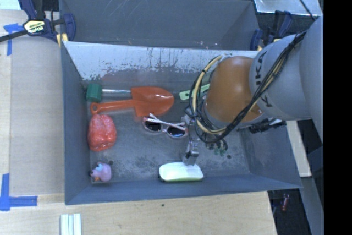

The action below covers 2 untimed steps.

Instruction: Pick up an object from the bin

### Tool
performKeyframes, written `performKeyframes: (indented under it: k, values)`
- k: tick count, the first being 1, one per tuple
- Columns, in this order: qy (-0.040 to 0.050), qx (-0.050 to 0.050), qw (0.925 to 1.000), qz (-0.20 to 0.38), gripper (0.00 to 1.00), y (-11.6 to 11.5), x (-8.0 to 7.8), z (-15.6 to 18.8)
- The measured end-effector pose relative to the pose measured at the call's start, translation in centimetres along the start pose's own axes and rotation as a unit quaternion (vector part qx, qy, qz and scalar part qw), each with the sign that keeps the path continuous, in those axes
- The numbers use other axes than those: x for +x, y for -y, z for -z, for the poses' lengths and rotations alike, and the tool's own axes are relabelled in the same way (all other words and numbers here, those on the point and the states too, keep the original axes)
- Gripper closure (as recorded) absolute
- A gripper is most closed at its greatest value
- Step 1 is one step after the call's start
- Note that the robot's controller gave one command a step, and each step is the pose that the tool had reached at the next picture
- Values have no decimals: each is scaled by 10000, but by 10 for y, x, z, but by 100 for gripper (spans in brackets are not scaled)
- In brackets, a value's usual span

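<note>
Watching the gripper (191, 156) hang low near the front wall of the bin (159, 58), just above the right end of a white oval pad (180, 173) with a greenish rim. I cannot tell whether it is open or closed. White-framed sunglasses (165, 127) lie just behind, with an orange scoop (140, 100) farther back.

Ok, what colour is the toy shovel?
The shovel is orange, clearest in the camera view.

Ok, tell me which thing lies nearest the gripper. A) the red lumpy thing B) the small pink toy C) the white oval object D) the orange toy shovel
C: the gripper is down almost touching the white oval object by the front wall of the bin, closer than to anything else.
</note>
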<state>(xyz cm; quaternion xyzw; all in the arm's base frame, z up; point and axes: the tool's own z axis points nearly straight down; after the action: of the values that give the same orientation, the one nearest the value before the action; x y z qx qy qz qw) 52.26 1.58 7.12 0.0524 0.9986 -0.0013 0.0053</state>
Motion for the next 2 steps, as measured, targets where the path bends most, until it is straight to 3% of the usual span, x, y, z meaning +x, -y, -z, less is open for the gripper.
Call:
performKeyframes:
  k: [1, 2]
  values:
    - [7, -5, 9951, 984, 0, 5, 2, 0]
    - [57, -10, 9743, 2251, 100, -23, -22, 1]
